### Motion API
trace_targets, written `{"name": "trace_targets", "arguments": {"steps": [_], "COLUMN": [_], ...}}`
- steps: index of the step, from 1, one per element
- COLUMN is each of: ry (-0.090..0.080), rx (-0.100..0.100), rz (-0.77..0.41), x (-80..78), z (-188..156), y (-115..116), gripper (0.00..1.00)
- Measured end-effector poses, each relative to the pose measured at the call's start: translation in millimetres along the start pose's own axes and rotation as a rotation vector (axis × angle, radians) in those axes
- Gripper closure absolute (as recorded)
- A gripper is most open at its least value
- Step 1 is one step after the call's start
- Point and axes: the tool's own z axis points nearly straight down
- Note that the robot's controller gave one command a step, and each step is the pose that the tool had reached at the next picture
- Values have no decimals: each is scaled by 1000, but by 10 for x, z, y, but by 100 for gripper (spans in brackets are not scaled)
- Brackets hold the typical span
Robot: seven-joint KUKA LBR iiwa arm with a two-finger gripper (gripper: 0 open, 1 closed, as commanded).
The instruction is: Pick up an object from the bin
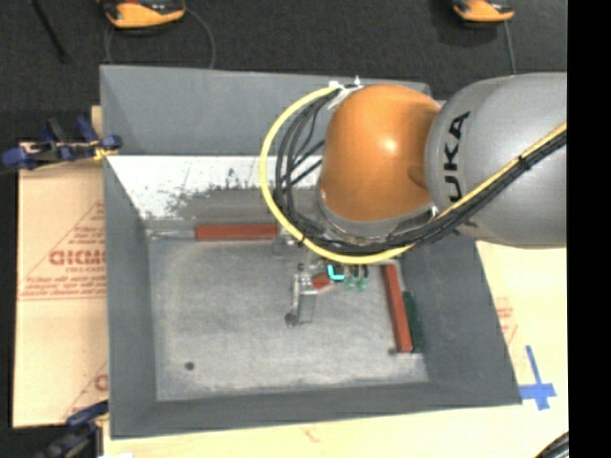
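— Grey bin (129,284), nearly bare. What lies in it?

— Two red-brown bars. The far bar (236,232) lies flat at the foot of the far wall, left of the arm (496,160). The right bar (396,308) lies along the right wall, with a dark green strip (411,321) touching its right side. A dark speck (188,366) sits alone on the floor, toward the near-left corner.

— And the claw?

— The claw (302,308) hangs below the arm's orange cover (372,151), over bare floor about mid-bin. It is well apart from the speck and nearer the bars, but over neither. Whether it is open or closed cannot be told, and nothing is seen gripped.

— Anything beside it?

— A small red scrap (321,282) and a green-blue glint (355,279) show just to its right, under the wrist. Loose things or parts of the robot? That cannot be told.

— Why do the bars matter where they lie?

— Both are tucked into the crease where floor meets wall. That placing probably makes them awkward, since a wall leaves free room on one side only.

— So where is the pick?

— Not yet made. The right bar, to the claw's right, looks the nearest sure candidate. Judging from where it hangs, the claw would need to shift right before closing on anything.
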Motion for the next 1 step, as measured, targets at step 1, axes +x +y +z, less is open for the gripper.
{"name": "trace_targets", "arguments": {"steps": [1], "ry": [-8], "rx": [2], "rz": [-27], "x": [-102], "z": [1561], "y": [-1025], "gripper": [0]}}
